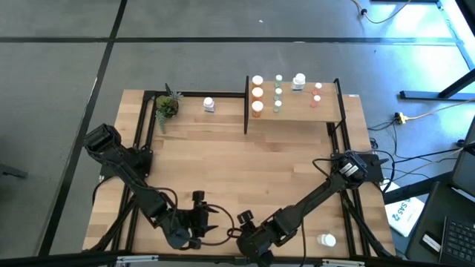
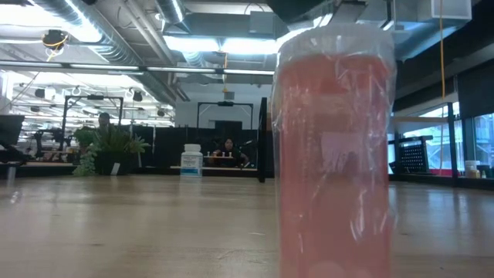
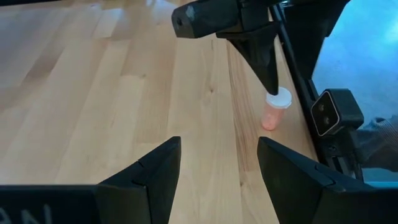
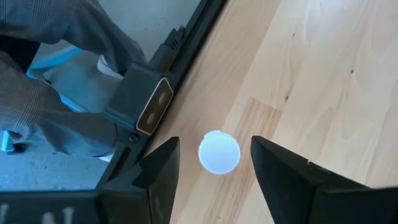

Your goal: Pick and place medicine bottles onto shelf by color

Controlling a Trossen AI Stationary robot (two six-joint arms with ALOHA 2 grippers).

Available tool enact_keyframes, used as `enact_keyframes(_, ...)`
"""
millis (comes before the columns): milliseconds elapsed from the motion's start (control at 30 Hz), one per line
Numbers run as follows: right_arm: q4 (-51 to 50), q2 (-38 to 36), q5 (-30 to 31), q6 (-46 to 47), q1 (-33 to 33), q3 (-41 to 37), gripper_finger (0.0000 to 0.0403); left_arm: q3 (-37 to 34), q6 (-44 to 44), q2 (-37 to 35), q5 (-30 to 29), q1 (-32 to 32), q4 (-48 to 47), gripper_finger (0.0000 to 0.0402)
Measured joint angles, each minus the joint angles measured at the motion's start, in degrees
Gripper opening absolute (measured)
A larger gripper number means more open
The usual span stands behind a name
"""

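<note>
A pinkish-red medicine bottle (image 2: 332,154) with a white cap (image 4: 219,151) stands upright on the table at its near edge, right in front of the low camera. My right gripper (image 4: 214,143) is open above it, one finger on each side of the cap; in the high view (image 1: 249,233) it hides the bottle. My left gripper (image 1: 204,216) is open and empty just to the left, and the bottle also shows in the left wrist view (image 3: 275,109). The shelf (image 1: 297,111) at the far right carries rows of orange (image 1: 257,93), green (image 1: 277,93) and pinkish-red (image 1: 316,94) bottles and a white one (image 1: 298,81).
A white bottle (image 1: 208,104) and a small potted plant (image 1: 166,106) stand on the table at the far left of the shelf. Another white-capped bottle (image 1: 326,239) is near the front right corner. The low camera's box (image 4: 146,102) sits at the table's near edge.
</note>
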Motion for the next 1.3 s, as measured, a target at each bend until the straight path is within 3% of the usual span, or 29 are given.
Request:
enact_keyframes(567,1.3,0.0,0.0,1.9,0.0,0.0,0.0200,0.0,0.0,0.0,0.0,1.5,0.0,0.0206)
enact_keyframes(700,2.0,0.0,-0.1,6.1,0.0,0.0,0.0200,0.0,0.0,0.0,0.0,1.8,0.0,0.0206)
enact_keyframes(1300,1.4,0.0,1.9,3.1,0.0,0.0,0.0201,0.0,0.0,0.0,0.0,3.9,0.0,0.0206)
